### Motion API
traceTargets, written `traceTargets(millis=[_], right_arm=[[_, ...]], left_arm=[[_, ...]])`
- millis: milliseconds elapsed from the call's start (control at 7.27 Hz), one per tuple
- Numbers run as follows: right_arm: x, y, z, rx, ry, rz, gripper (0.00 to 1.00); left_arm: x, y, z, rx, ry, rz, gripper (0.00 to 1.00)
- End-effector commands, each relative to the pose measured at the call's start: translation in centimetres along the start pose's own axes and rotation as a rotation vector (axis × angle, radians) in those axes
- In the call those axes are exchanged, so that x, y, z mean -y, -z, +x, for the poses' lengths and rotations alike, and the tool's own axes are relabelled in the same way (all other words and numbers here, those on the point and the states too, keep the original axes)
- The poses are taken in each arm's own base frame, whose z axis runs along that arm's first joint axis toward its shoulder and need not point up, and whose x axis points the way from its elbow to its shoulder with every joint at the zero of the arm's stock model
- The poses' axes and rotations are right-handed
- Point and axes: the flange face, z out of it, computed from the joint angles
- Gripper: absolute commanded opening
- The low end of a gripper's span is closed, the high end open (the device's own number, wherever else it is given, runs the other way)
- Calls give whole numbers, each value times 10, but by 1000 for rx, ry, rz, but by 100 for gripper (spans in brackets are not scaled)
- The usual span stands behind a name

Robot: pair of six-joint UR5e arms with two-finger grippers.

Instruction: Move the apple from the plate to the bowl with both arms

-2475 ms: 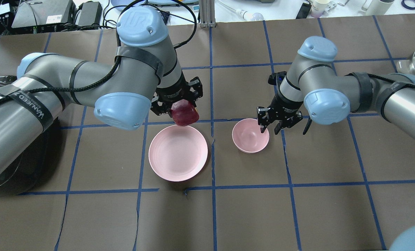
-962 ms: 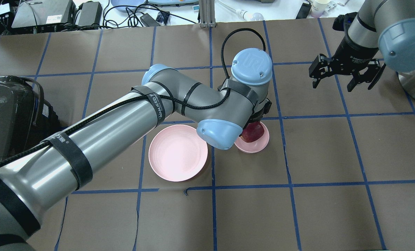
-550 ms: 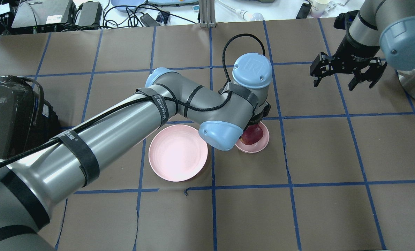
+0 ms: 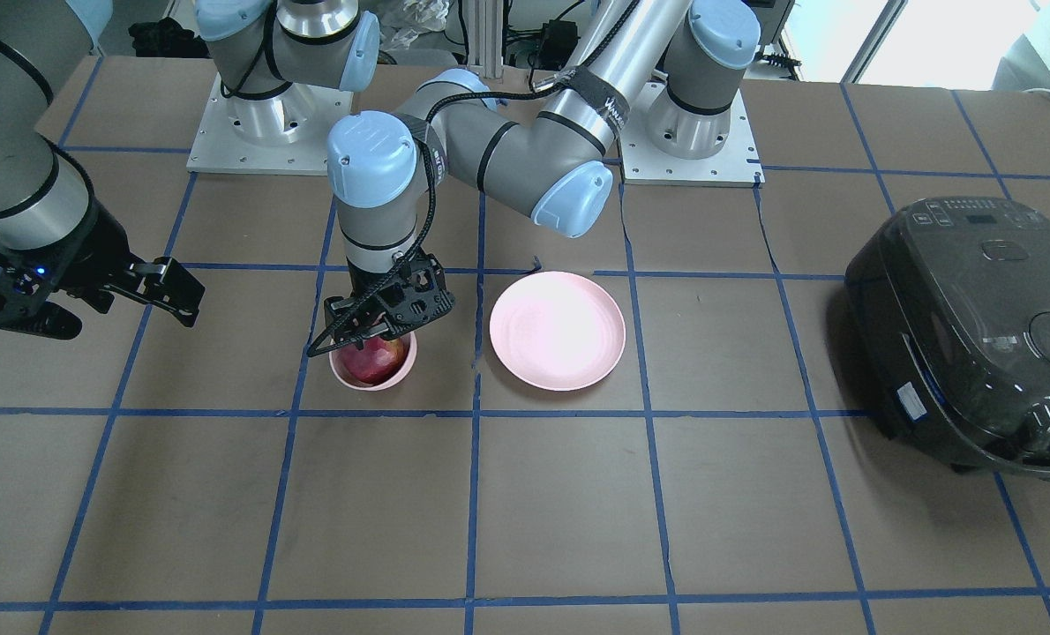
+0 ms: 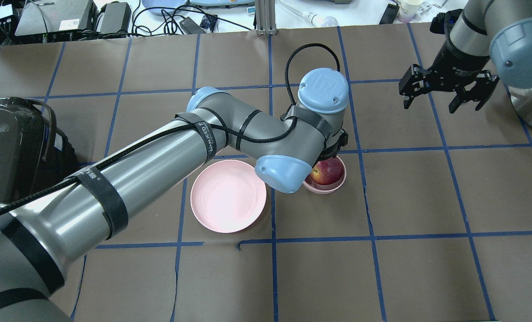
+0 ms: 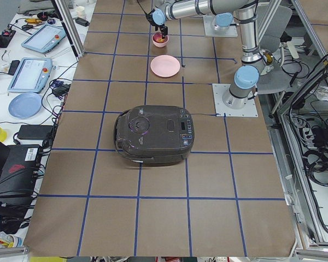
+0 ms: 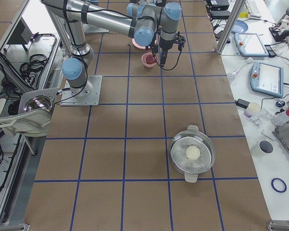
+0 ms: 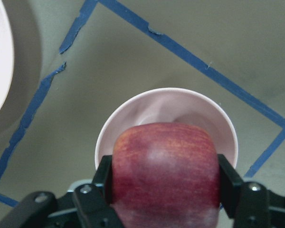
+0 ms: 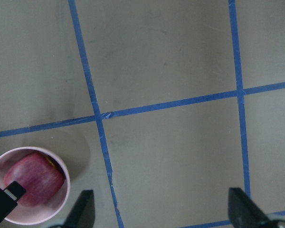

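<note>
Apple [image 5: 327, 171]: inside the bowl [image 5: 333, 188], its top showing above the rim. Cannot tell whether its underside touches the bowl floor.

Key relation: the apple sits squarely between the jaws of the left gripper [image 8: 165, 176], which comes down on it from above. Wrist view shows one finger [image 8: 103, 175] against each flank, but the jaws are opening, so I read it as letting go of the apple. The fruit is blocky with no marked long axis, and the jaws span its width.

Room: both fingers stand above the bowl rim, clear of the wall. Judgement: the withdrawal needs only a straight lift.

Right gripper [image 5: 449, 91]: jaws spread, holding nothing, well to the far right of the bowl and above the table [image 5: 409, 197]. Left arm is plainly the nearer one and spans over the gap between the dishes.

Plate [image 5: 228, 197]: bare, just left of the bowl, not touching it.

Surface: flat brown cover with blue tape grid. A black cooker [image 4: 975, 326] is well apart at the far left end.

Status, judged: transfer is all but done, with only withdrawal remaining.
</note>
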Motion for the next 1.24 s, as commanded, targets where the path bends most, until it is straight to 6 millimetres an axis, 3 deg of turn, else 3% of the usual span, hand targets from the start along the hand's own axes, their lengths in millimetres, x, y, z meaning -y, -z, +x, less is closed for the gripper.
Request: traceTargets(millis=[0,412,550,688,825,1100], right_arm=[[1,10,1,-31,1,13,100],[-22,51,-5,-14,-22,49,100],[-33,59,-13,-13,-19,52,100],[-49,71,-37,-11,-44,77,100],[-61,76,-60,-8,-44,88,100],[-72,83,-71,-5,-28,100,100]], left_arm=[[0,3,0,-5,0,0,100],[0,10,2,-18,1,1,100],[1,16,2,-26,-10,6,100],[9,25,1,-44,-71,10,100],[39,48,-10,-87,-155,-18,100],[79,98,-48,-111,-328,-68,100]])
